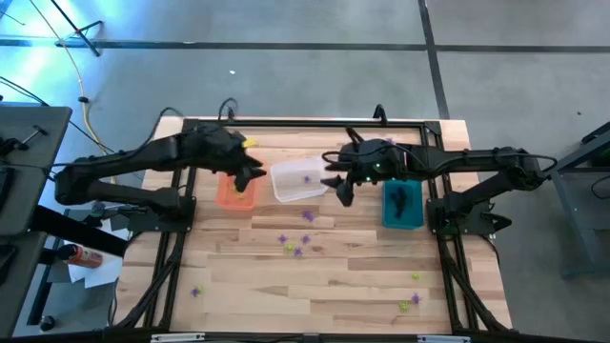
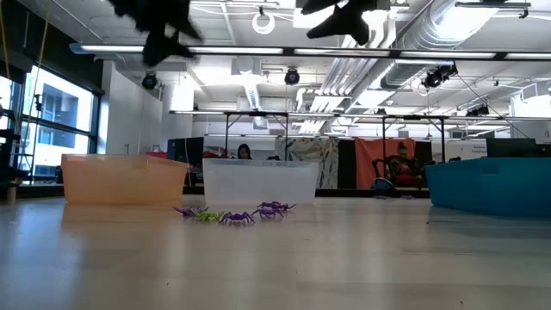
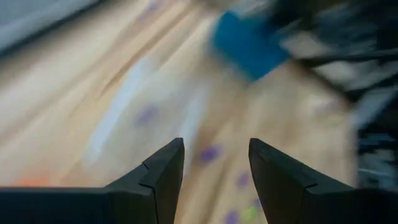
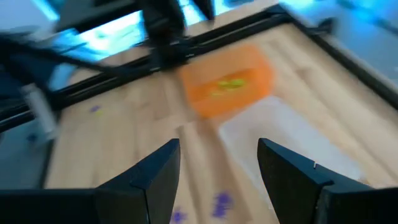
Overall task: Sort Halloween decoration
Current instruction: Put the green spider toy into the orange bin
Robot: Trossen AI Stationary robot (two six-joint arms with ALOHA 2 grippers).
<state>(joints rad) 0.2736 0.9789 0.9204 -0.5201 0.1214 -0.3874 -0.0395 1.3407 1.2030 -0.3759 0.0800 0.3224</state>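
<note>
Tiny purple and yellow-green spidery trinkets (image 1: 294,245) lie loosely scattered on the wood in front of the bins. More lie near the table's front corners, and dark ones, seemingly black, in the teal bin.

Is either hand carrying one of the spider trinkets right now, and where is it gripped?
Nothing is held. The left hand, above the orange rectangular plastic bin, shows open, empty fingers. The right hand, beside the clear rectangular plastic bin, is open and empty too.
</note>
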